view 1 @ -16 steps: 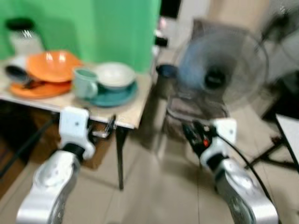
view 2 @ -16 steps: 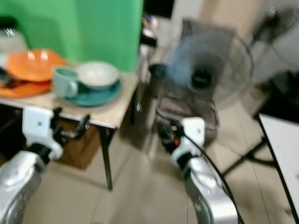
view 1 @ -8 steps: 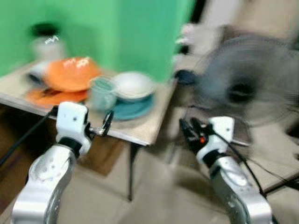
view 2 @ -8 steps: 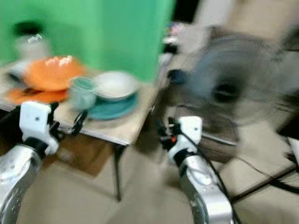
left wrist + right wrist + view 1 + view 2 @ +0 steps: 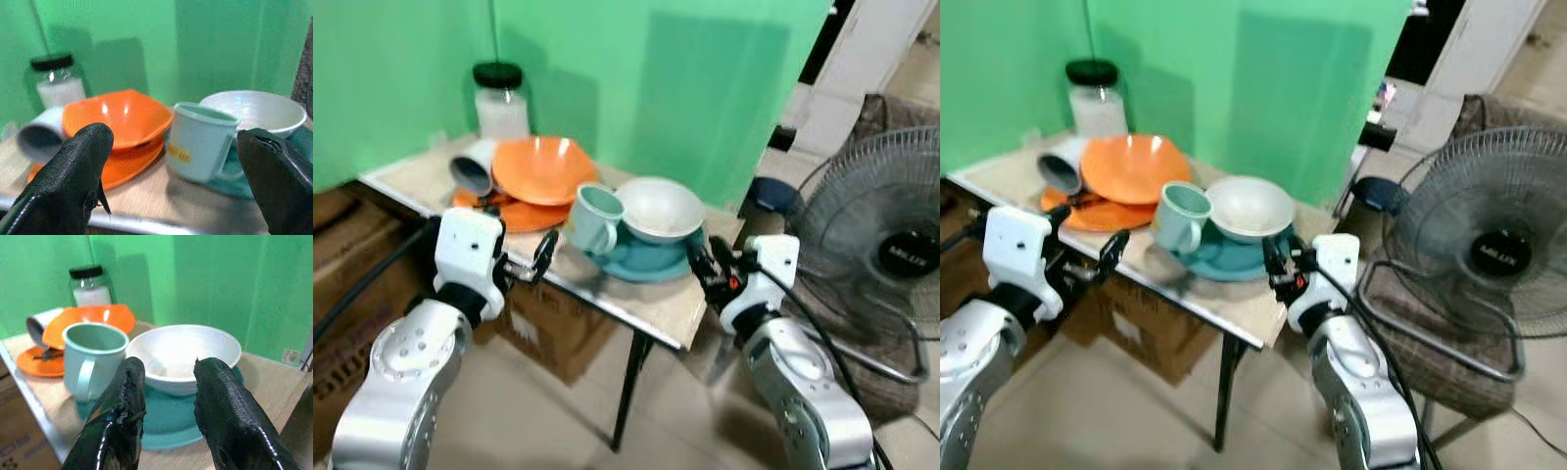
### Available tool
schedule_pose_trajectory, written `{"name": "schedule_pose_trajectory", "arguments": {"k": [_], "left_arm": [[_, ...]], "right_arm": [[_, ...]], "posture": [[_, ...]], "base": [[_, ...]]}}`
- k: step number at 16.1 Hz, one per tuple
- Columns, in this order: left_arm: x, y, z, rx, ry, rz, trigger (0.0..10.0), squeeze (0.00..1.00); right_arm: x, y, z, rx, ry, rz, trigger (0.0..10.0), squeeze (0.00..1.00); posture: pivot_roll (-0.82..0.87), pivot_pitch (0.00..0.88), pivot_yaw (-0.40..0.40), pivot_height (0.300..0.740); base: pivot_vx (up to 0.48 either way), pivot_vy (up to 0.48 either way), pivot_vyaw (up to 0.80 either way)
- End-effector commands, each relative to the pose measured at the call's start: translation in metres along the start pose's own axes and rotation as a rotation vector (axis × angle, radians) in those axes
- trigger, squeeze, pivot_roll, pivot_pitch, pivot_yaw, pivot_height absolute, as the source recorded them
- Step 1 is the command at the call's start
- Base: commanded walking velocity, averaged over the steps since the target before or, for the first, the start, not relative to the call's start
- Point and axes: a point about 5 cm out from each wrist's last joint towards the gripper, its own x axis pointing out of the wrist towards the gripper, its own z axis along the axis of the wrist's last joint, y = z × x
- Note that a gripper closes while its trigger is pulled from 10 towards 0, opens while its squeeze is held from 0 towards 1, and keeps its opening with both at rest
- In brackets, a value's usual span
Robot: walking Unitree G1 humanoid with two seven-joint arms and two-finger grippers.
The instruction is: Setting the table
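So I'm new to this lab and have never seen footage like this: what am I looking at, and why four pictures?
It is a humanoid robot with two silver arms. Two pictures come from cameras on its head, two from cameras on its wrists looking along the black fingers. Its left gripper and right gripper are both open, holding nothing, raised before a small table. On it sit an orange bowl on an orange plate, a pale green mug, a white bowl on a teal plate, a jar, and a tipped grey cup. A fan stands nearby.
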Motion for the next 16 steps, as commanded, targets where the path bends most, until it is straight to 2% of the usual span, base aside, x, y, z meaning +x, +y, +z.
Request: {"name": "schedule_pose_trajectory", "arguments": {"k": [1, 4, 6, 7, 8, 9, 10, 12, 13, 16], "left_arm": [[0.002, -0.009, 0.003, -0.001, -0.008, -0.049, 10.0, 0.00], [0.002, -0.008, 0.004, 0.012, -0.005, -0.062, 10.0, 0.00], [0.002, -0.009, 0.004, 0.026, 0.000, -0.101, 10.0, 0.00], [0.002, -0.010, 0.006, 0.016, -0.007, -0.136, 10.0, 0.00], [0.002, -0.009, 0.007, 0.009, -0.009, -0.165, 10.0, 0.00], [0.001, -0.009, 0.007, 0.012, -0.009, -0.180, 10.0, 0.00], [0.001, -0.010, 0.006, 0.020, -0.002, -0.238, 10.0, 0.00], [0.001, -0.010, 0.006, 0.037, -0.001, -0.281, 10.0, 0.00], [0.000, -0.012, 0.007, 0.043, -0.006, -0.324, 10.0, 0.00], [-0.002, -0.017, 0.008, 0.046, 0.000, -0.443, 10.0, 0.00]], "right_arm": [[-0.002, -0.011, 0.001, 0.003, -0.006, -0.041, 10.0, 0.00], [0.000, -0.012, 0.001, 0.015, -0.008, -0.047, 10.0, 0.00], [0.003, -0.014, 0.002, -0.036, 0.015, -0.038, 10.0, 0.00], [0.006, -0.017, 0.002, -0.082, 0.033, -0.017, 10.0, 0.57], [0.011, -0.021, 0.003, -0.128, 0.052, 0.014, 10.0, 1.00], [0.013, -0.023, 0.005, -0.152, 0.058, 0.030, 10.0, 1.00], [0.025, -0.031, 0.011, -0.215, 0.079, 0.059, 10.0, 1.00], [0.034, -0.037, 0.016, -0.243, 0.105, 0.077, 10.0, 1.00], [0.047, -0.043, 0.018, -0.207, 0.160, 0.051, 10.0, 1.00], [0.084, -0.054, 0.025, -0.015, 0.249, -0.110, 10.0, 1.00]], "posture": [[0.18, 0.000, -0.068, 0.740], [0.18, 0.000, -0.063, 0.740], [0.18, 0.000, -0.061, 0.740], [0.18, 0.000, -0.059, 0.740], [0.17, 0.000, -0.054, 0.740], [0.17, 0.000, -0.054, 0.740], [0.16, 0.000, -0.054, 0.740], [0.16, 0.000, -0.055, 0.740], [0.16, 0.000, -0.058, 0.740], [0.16, 0.000, -0.066, 0.740]], "base": [[0.307, 0.000, 0.00], [0.307, 0.000, 0.00], [0.289, 0.000, 0.00], [0.000, 0.000, 0.00], [0.000, 0.000, 0.00], [0.000, 0.000, 0.00], [0.000, 0.000, 0.00], [0.000, 0.000, 0.00], [0.000, 0.000, 0.00], [0.000, 0.000, 0.00]]}}
